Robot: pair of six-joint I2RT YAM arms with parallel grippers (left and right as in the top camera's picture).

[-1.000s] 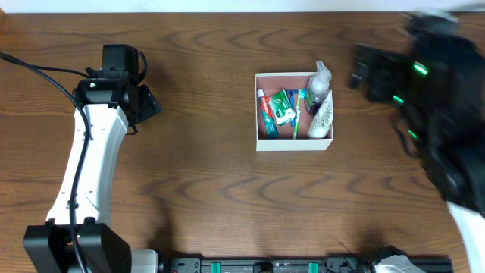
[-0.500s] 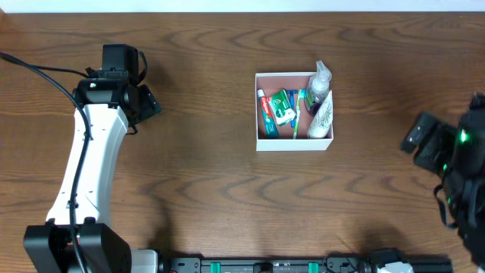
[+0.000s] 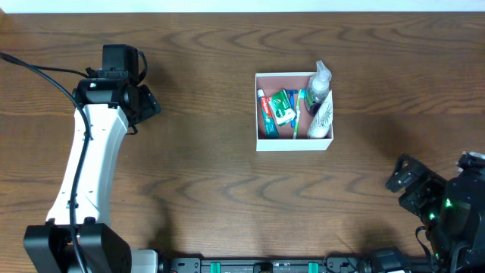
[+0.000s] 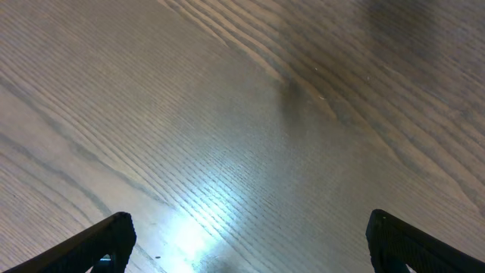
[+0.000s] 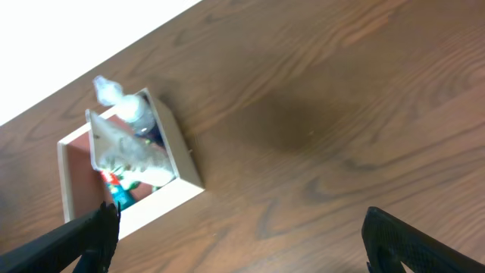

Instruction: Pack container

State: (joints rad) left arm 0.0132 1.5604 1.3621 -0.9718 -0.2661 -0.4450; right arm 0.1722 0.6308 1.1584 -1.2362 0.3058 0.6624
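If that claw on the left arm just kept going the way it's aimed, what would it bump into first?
Most likely only the bare wooden table. The left gripper is open, and its wrist view shows nothing but wood grain ahead. The container sits well off to its side, not in that line.

Dark brown wood-grain table [image 3: 204,174] filled the view. A white strip ran along its far edge. Glare showed on the wood.

Even, moderately bright light falls on the table [image 3: 204,174]. A glare patch whitens its grain near the bottom edge of the left wrist view, and the right wrist view is slightly blurred.
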